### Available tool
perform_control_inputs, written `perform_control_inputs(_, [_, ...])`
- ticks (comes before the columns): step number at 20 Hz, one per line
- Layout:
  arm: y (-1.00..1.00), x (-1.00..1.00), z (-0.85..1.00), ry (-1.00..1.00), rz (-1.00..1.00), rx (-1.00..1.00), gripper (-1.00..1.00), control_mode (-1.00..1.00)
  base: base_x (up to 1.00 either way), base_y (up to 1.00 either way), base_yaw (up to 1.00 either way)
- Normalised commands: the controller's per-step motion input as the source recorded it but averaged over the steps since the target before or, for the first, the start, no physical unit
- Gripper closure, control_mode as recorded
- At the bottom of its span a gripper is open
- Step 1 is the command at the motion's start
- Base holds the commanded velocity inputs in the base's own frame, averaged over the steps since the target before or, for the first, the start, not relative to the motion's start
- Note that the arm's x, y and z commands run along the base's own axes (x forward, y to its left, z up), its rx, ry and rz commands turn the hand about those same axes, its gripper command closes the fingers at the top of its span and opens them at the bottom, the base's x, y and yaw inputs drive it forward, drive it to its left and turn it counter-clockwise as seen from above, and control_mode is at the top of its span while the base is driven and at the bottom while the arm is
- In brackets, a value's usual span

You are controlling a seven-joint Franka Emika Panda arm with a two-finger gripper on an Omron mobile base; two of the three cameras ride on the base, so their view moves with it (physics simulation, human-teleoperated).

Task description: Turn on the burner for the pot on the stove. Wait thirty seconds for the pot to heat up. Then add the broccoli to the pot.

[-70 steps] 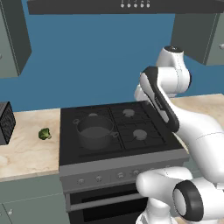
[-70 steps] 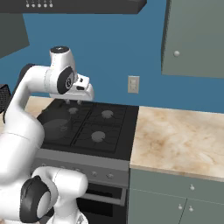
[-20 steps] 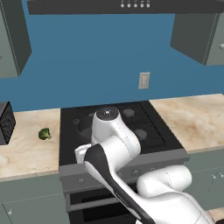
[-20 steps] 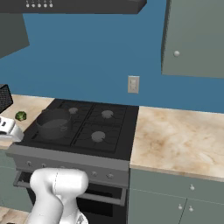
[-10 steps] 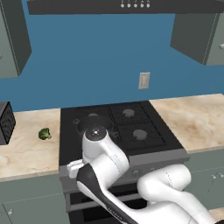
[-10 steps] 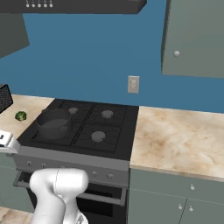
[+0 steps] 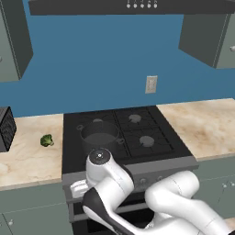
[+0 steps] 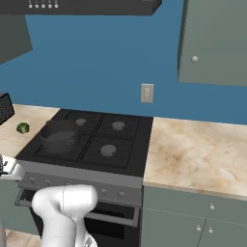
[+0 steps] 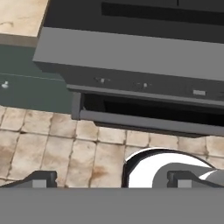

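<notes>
Left base view: pot [image 7: 100,134] sits on the front-left burner of the stove [image 7: 137,137], upright, inside looks empty. Broccoli [image 7: 47,140] lies on the counter [image 7: 27,156] left of the stove, near the middle of that stretch, well apart from the pot. A dark appliance [image 7: 5,129] stands at the counter's far left edge. The arm is folded low in front of the stove's front panel, below the front-left corner; the fingers can't be made out here. The right counter stretch [image 7: 206,124] is bare stone. Wall outlet [image 7: 151,84] is above the stove's back edge.

Right base view: pot [image 8: 60,136] on the burner nearest the stove's [image 8: 120,144] front-left corner, nothing seen in it. Broccoli [image 8: 22,128] on the counter just past the stove's left edge. The hand's white tip is at the frame's left edge, beside the stove's front-left corner; can't tell the finger gap.

Hand view: gripper [image 9: 109,178] fingertips [image 9: 41,178] stand wide apart, nothing between them. It looks down the stove front: grey knob panel [image 9: 131,65], oven door handle [image 9: 148,122], tiled floor [image 9: 52,148] below, cabinet front [image 9: 30,87] to the left.
</notes>
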Motion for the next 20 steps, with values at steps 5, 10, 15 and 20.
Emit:
perform_control_inputs(5, [0.02,0.0,-0.47,0.0,0.0,0.0,-1.0,-1.0,0.0,0.0,0.0])
perform_control_inputs(10, [0.04,0.0,-0.41,-0.1,0.0,0.02,-1.0,-1.0,0.0,0.0,0.0])
perform_control_inputs(15, [0.04,0.0,-0.41,-0.21,-0.01,0.07,-1.0,-1.0,0.0,0.0,0.0])
perform_control_inputs(20, [0.06,0.0,-0.35,-0.22,0.0,0.07,-1.0,-1.0,0.0,0.0,0.0])
